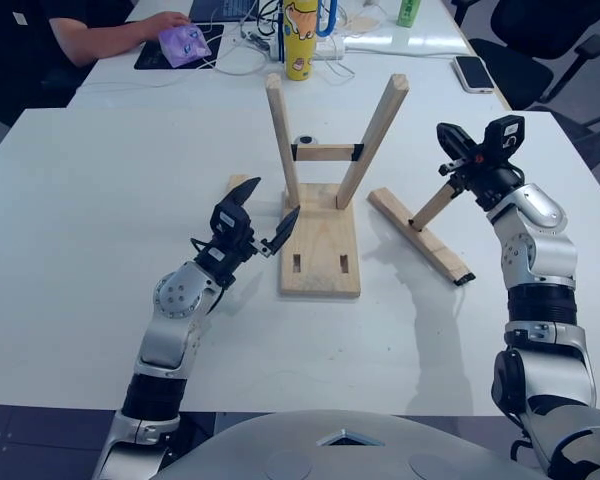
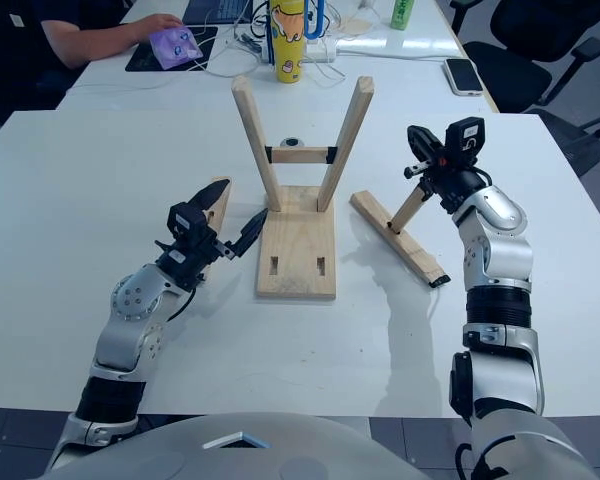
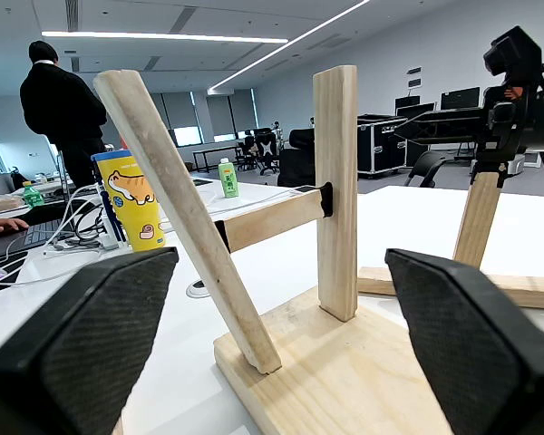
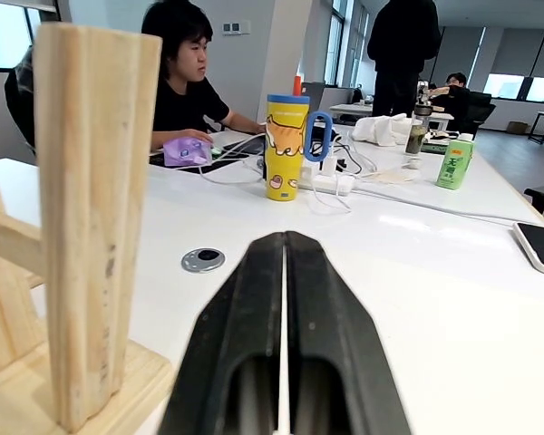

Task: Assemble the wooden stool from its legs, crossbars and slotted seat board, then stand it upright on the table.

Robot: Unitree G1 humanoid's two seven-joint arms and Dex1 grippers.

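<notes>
The slotted seat board lies flat on the white table. Two legs stand up out of its far end, joined by a crossbar. My left gripper hovers open just left of the board, its pads framing the standing legs. Partly hidden behind it lies a loose wooden piece. To the right of the board a third leg lies flat, and a short bar rises from it. My right gripper is at that bar's top, fingers shut with nothing seen between them.
A round grommet sits in the table behind the legs. On the far desk stand a yellow cup, cables, a phone and a green carton. A person's hand rests by a purple item at back left.
</notes>
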